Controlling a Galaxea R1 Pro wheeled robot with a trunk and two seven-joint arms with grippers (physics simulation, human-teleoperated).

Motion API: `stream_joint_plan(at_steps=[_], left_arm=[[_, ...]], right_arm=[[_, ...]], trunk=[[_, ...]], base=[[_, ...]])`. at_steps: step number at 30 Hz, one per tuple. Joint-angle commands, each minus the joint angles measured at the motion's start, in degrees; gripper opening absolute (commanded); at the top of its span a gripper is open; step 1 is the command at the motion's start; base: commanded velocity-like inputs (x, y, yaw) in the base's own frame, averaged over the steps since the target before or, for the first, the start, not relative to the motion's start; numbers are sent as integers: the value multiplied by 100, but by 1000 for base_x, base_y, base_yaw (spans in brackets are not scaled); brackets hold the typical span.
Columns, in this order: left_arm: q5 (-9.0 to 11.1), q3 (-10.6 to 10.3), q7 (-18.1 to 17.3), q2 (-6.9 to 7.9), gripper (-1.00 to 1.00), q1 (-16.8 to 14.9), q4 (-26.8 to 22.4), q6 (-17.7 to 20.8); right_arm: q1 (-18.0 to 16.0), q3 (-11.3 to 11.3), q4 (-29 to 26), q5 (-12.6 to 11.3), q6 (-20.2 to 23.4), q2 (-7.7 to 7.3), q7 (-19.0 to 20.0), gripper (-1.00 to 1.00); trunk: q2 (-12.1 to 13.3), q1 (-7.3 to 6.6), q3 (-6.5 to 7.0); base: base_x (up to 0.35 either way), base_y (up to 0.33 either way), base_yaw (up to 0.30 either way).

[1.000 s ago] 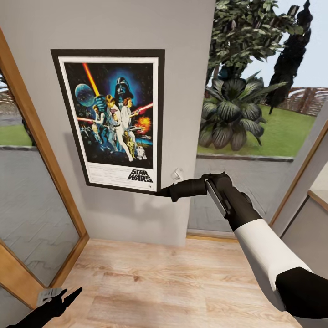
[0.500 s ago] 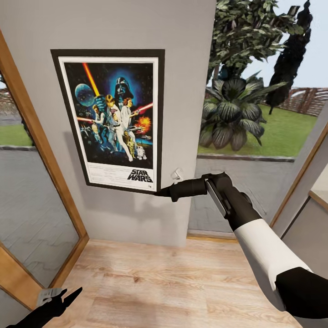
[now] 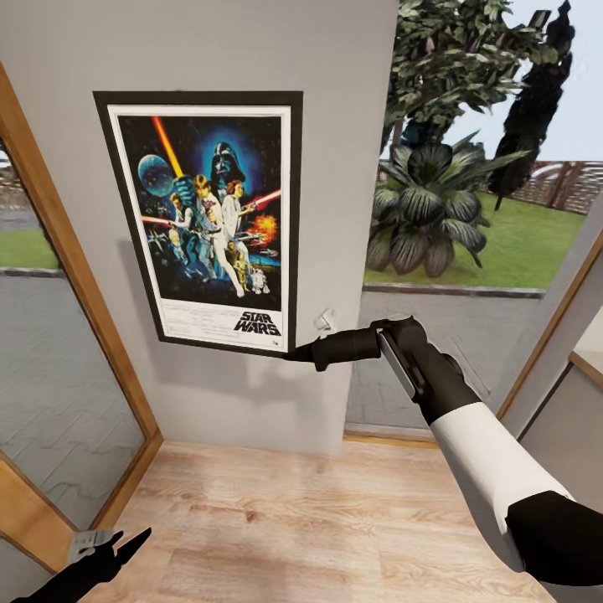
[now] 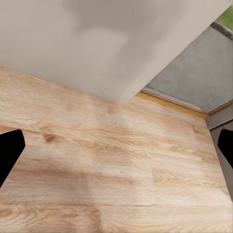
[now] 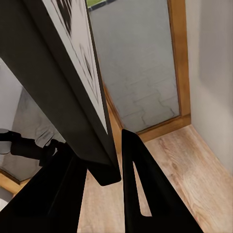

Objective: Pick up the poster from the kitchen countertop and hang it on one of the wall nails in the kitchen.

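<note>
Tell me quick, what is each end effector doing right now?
Left end effector: open, holding nothing, low over the floor.
Right end effector: closed on the poster's lower corner.

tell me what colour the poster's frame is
Black, thin, around a white border; the poster shows best in the head view, its lower corner held by the right pincer.

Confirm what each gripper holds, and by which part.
The right gripper pinches the poster at its lower right corner, frame edge between the fingers. The left gripper holds nothing, jaws open.

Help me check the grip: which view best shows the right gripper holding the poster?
The right wrist view: both fingers clamp the poster at its lower corner. The head view shows the right gripper at that corner only side-on.
</note>
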Motion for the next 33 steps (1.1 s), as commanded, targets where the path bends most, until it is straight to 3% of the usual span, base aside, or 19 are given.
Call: stream_joint_plan(at_steps=[1,8,12,33], left_arm=[[42,-48,-7,4,100,-6,5,-34],[42,-49,-7,4,100,-6,5,-34],[42,-53,-7,4,100,-6,5,-34],[43,-55,-7,4,100,-6,5,-34]], right_arm=[[-7,6,1,-52,65,-1,-7,-100],[-34,8,2,-52,129,-1,-3,-100],[-49,8,0,-52,406,-1,97,-100],[-66,10,16,-52,452,-1,137,-100]], trunk=[[-13,4,-13],[-13,4,-13],[-13,4,-13],[-13,4,-13]], base=[[0,0,0],[0,0,0],[0,0,0],[0,0,0]])
